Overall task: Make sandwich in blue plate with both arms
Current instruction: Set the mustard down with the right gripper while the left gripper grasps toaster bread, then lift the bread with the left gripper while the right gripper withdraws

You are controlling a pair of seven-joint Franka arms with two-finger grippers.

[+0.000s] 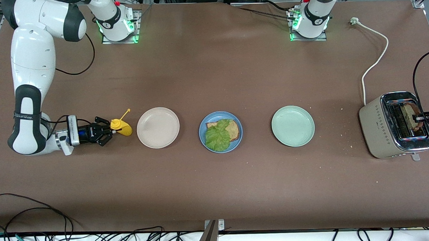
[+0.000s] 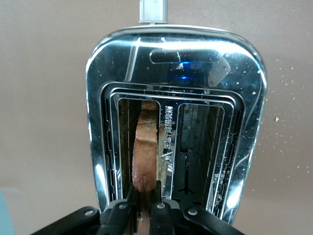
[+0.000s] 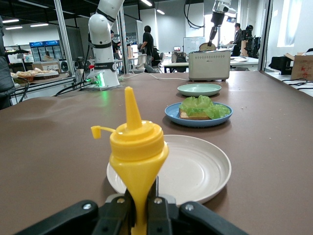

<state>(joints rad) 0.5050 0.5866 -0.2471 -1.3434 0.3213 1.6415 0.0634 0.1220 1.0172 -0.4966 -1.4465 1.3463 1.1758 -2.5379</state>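
left wrist view: left gripper point(image 2: 143, 208) pinches toast point(image 2: 145, 152).

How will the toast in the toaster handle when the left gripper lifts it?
The toast looks browned and upright in its slot, so probably stiff and light. The left gripper is shut on its top edge only, so it may crumble there. Crumbs around the toaster suggest it sheds.

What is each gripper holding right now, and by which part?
Left gripper: shut on the bread slice in the toaster, gripping its top edge. Right gripper: shut on the yellow sauce bottle, gripping its narrow lower body.
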